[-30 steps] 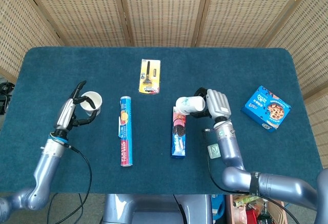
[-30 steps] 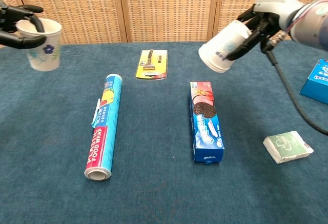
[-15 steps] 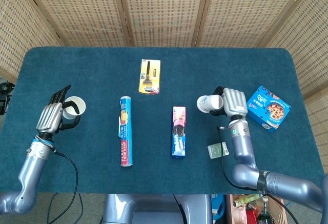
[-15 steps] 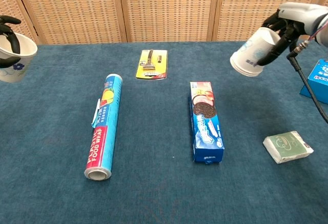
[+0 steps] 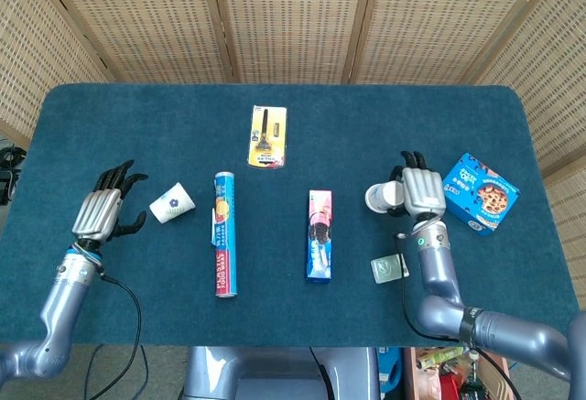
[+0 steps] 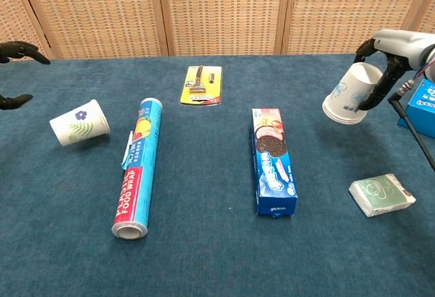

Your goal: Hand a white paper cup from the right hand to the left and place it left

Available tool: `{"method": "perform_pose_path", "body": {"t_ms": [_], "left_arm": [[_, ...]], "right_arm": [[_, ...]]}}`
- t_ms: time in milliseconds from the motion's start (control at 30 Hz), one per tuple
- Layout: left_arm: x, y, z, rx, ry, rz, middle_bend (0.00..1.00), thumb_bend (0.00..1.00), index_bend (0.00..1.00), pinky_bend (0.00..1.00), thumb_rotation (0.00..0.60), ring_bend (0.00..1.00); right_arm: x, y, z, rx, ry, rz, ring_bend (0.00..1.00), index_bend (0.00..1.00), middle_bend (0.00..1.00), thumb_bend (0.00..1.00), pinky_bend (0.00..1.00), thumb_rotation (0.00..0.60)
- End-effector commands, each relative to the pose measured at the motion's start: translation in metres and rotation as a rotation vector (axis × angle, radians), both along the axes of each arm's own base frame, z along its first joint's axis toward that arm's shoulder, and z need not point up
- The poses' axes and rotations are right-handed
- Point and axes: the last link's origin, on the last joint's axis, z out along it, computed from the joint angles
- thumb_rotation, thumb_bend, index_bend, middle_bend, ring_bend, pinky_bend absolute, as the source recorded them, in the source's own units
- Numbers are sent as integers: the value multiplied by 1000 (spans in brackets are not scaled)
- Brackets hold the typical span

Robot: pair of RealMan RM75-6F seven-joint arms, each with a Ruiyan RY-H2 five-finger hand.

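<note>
1. The blue-covered table (image 5: 110, 107) carries everything, with a woven screen (image 5: 293, 16) standing behind it.
2. The right hand (image 5: 423, 191) sits near the right side, fingers wrapped around a tilted white paper cup (image 6: 350, 94) held off the cloth, just beside a blue cookie box (image 5: 475, 193).
3. The left hand (image 5: 103, 210) hovers at the far left with fingers spread, holding nothing; in the chest view only its dark fingertips (image 6: 24, 49) show at the frame edge.
4. A plastic wrap roll (image 5: 225, 233) lies lengthwise left of centre, and an Oreo pack (image 5: 320, 235) lies parallel right of centre.
5. A second cup with a flower print (image 5: 171, 204) lies tipped on its side on the cloth, between the left hand and the roll, apart from both.
6. A yellow razor card (image 5: 267, 135) lies further back; a small green packet (image 5: 388, 268) lies near the right forearm.
7. Progress, as I judge it: one cup is down on the left, though toppled; the cup in the right hand has not been passed across.
8. Compared with half a second earlier, the left hand has let go of the flowered cup, which was then upright in its grip, and the right hand has shifted slightly further right with its cup.
</note>
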Motion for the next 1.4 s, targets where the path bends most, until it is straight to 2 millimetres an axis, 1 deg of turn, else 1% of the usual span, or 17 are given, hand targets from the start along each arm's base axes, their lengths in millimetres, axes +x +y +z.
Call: {"method": "perform_pose_path", "body": {"t_ms": [33, 100, 167, 267, 367, 467, 500, 567, 633, 733, 867, 900, 967, 1033, 1100, 1167, 1400], "left_arm": [[0, -3, 3, -4, -14, 5, 0, 416, 76, 0, 600, 0], [1, -6, 7, -8, -13, 3, 0, 399, 56, 0, 600, 0], [1, -10, 10, -1, -4, -3, 0, 356, 37, 0, 600, 0], [1, -16, 16, 4, 25, -14, 0, 298, 3, 0, 600, 0], [3, -24, 20, 18, 28, -31, 0, 279, 0, 0, 600, 0], [3, -38, 26, 35, 51, -54, 0, 278, 0, 0, 600, 0], [1, -45, 28, 44, 75, -62, 0, 278, 0, 0, 600, 0], [0, -52, 29, 54, 105, -74, 0, 278, 0, 0, 600, 0], [-4, -65, 31, 64, 149, -90, 0, 279, 0, 0, 600, 0], [-7, -89, 36, 86, 160, -109, 0, 262, 0, 0, 600, 0], [-16, -117, 40, 125, 193, -127, 0, 158, 0, 0, 600, 0], [-20, -126, 39, 127, 200, -128, 0, 151, 0, 0, 600, 0], [-23, -135, 39, 122, 211, -126, 0, 143, 0, 0, 600, 0], [-27, -151, 39, 106, 246, -118, 0, 142, 0, 0, 600, 0], [-28, -161, 37, 107, 265, -118, 0, 143, 0, 0, 600, 0], [-28, -166, 34, 101, 273, -124, 0, 142, 0, 0, 600, 0], [-23, -180, 36, 127, 278, -137, 0, 142, 0, 0, 600, 0]], "right_arm": [[-1, 3, 0, 11, -3, 1, 0, 374, 49, 247, 197, 600], [-2, 5, 2, 9, -3, 5, 0, 360, 19, 235, 179, 600], [-2, 8, 4, 9, -6, 12, 0, 346, 1, 227, 147, 600], [-3, 14, 8, 16, -6, 15, 0, 297, 0, 202, 82, 600], [-1, 21, 13, 15, -4, 36, 0, 266, 0, 192, 72, 600], [-1, 38, 17, 24, 15, 96, 0, 258, 0, 179, 72, 600], [-2, 47, 19, 23, 35, 128, 0, 254, 0, 172, 72, 600], [-5, 56, 22, 19, 54, 162, 0, 236, 0, 149, 69, 600], [-10, 71, 25, 7, 74, 200, 0, 215, 0, 134, 58, 600], [-23, 97, 32, -30, 88, 239, 0, 188, 0, 127, 45, 600], [-40, 128, 37, -53, 106, 271, 0, 137, 0, 127, 8, 600], [-45, 136, 38, -61, 105, 282, 0, 128, 0, 127, 5, 600], [-51, 144, 39, -64, 107, 294, 0, 103, 0, 127, 0, 600], [-63, 160, 39, -57, 116, 295, 0, 74, 0, 125, 0, 600], [-70, 173, 38, -53, 110, 308, 0, 49, 0, 121, 0, 600], [-74, 181, 38, -64, 105, 331, 0, 33, 0, 113, 0, 600], [-79, 205, 42, -96, 101, 381, 0, 30, 0, 107, 0, 600]]}}
